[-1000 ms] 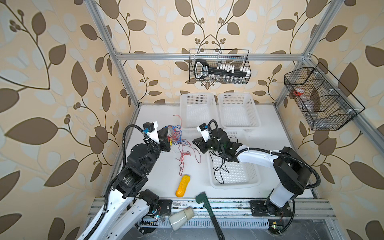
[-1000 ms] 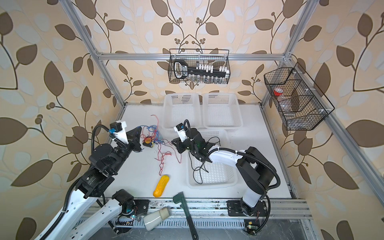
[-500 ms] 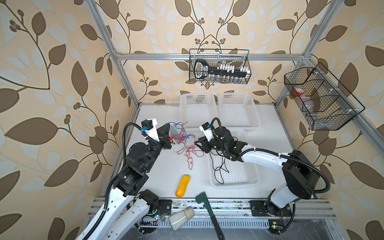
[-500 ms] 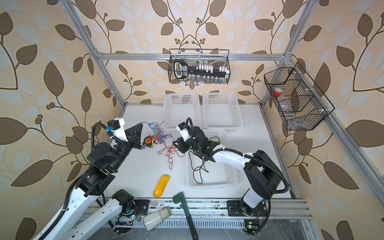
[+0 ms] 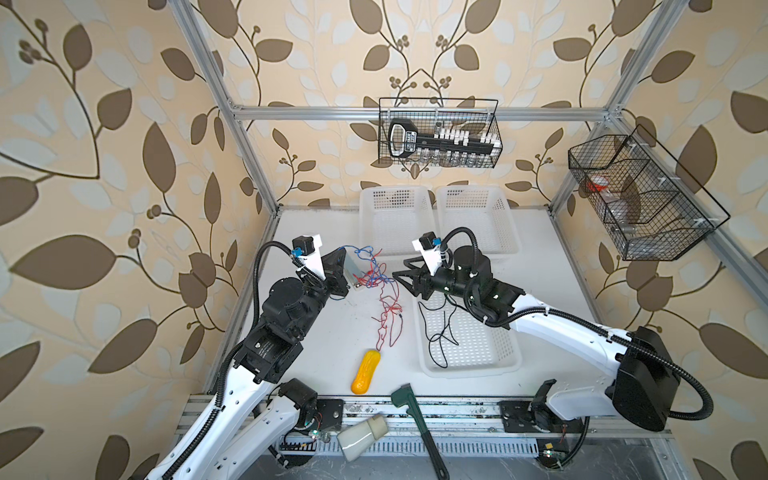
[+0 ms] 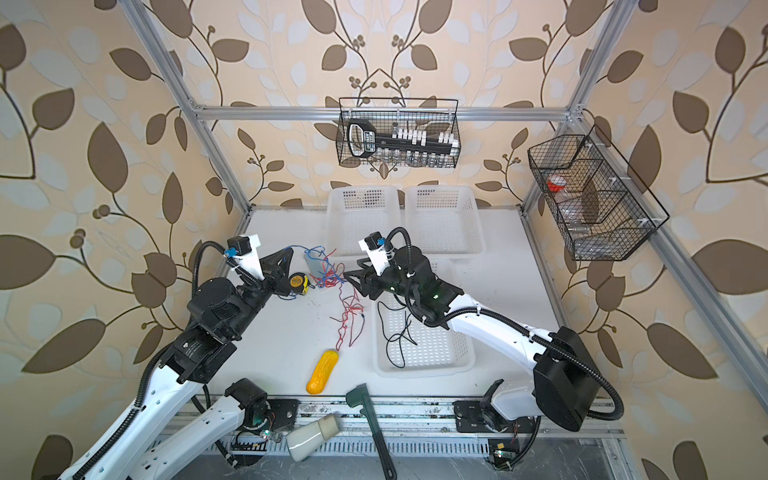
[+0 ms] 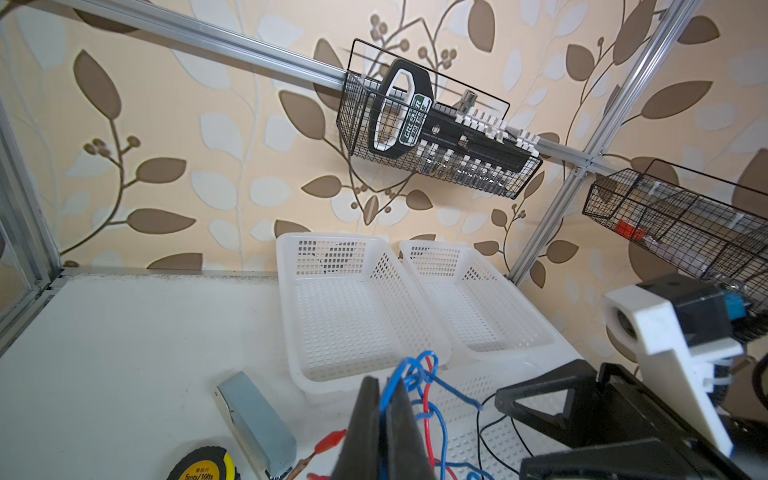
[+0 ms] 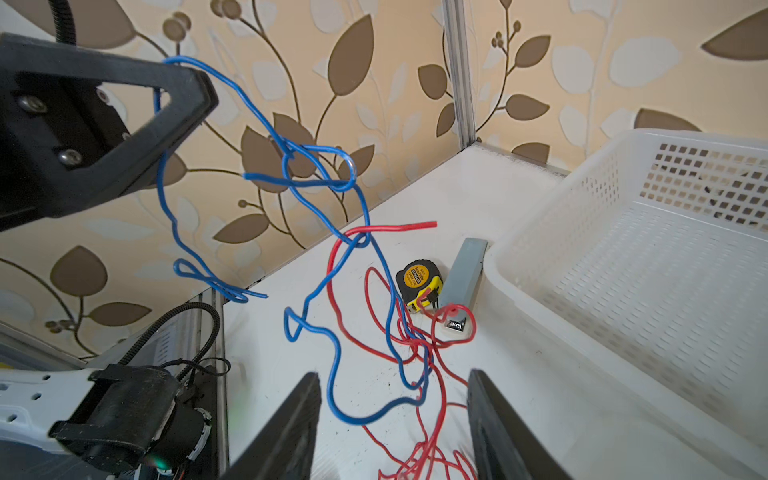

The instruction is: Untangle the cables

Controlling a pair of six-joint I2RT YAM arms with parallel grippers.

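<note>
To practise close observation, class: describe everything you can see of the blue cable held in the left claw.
The blue cable is a thin, glossy, plastic-coated wire, kinked into several loops. The shut left claw pinches it near one end, holding that end above the table. It hangs down, knotted on itself and crossed with the red cable, dropping before the open right claw. Whether its lowest bend touches the table is unclear.

left pincer (image 7: pixel 384 399): still holding the blue cable (image 8: pixel 305 166) off the counter (image 5: pixel 345 332)
right pincer (image 8: pixel 392 374): jaws have spread apart
red cables (image 5: pixel 384 316): drawn out into a longer trail
</note>
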